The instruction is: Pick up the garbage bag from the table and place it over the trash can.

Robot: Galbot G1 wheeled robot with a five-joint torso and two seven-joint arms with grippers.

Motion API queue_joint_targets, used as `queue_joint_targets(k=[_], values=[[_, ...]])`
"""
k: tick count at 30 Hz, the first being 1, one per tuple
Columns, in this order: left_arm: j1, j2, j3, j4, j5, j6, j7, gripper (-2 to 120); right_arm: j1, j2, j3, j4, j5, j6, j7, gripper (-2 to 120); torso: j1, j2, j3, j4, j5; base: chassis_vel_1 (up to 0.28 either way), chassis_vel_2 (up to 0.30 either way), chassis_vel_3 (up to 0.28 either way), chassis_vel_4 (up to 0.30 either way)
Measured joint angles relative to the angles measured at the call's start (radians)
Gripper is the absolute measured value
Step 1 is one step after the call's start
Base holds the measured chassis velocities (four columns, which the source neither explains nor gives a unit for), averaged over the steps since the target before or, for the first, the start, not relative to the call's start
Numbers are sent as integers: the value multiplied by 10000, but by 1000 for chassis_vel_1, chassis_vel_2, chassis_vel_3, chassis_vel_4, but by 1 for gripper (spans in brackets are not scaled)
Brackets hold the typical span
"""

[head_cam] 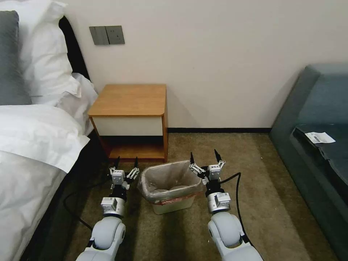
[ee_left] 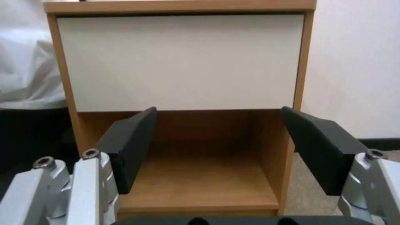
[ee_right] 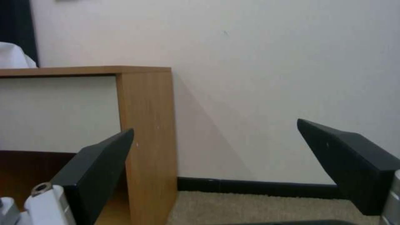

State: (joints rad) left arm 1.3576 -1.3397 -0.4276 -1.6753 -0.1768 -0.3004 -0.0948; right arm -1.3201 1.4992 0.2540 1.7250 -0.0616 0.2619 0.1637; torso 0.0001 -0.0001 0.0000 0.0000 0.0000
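The bag lines the bin at 6 o'clock from the worktop. The left tool and right tool flank its rim, both wide, holding nothing.

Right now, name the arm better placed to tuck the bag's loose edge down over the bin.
Right. The right gripper, open, sits against the bag rim at the bin; the left gripper, also open, hangs slightly off the other side.
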Motion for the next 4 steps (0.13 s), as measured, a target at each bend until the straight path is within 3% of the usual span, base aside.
queue_joint_targets(k=[4], values=[[0, 0, 1, -4, -5, 10, -6, 78, 3, -4, -2, 6, 5, -5, -3, 100, -1, 0, -1, 0, 0, 0, 0, 0, 0]])
